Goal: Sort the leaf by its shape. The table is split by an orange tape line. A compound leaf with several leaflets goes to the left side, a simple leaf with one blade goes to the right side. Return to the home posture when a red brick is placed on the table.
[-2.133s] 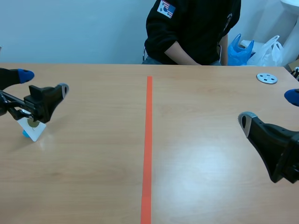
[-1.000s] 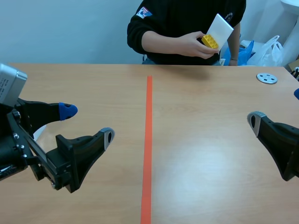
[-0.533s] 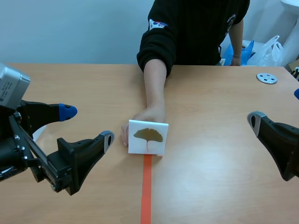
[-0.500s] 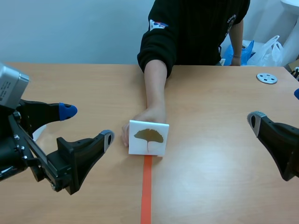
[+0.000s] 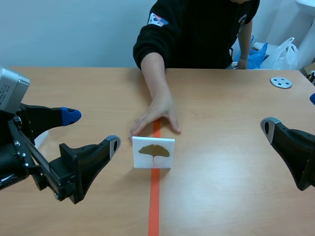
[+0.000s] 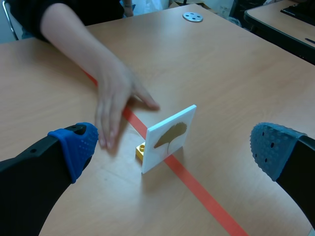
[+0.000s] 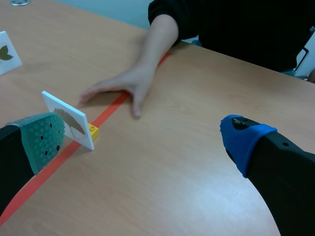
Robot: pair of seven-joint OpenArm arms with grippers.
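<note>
Astride the orange tape line (image 5: 154, 196), ginkgo-leaf card (image 5: 153, 153) stands upright on yellow brick (image 6: 141, 151), person's hand (image 5: 156, 116) just behind; left gripper (image 5: 92, 130) and right gripper (image 7: 142, 135) both spread, empty.

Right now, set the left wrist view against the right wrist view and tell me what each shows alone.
Only the left wrist view shows a dark desk past the table. Only the right wrist view shows a second white card bearing a green leaf, standing apart from the first. Both show the white leaf card standing on the orange tape line, a yellow brick at its back, and the person's hand over the line beyond it.
</note>
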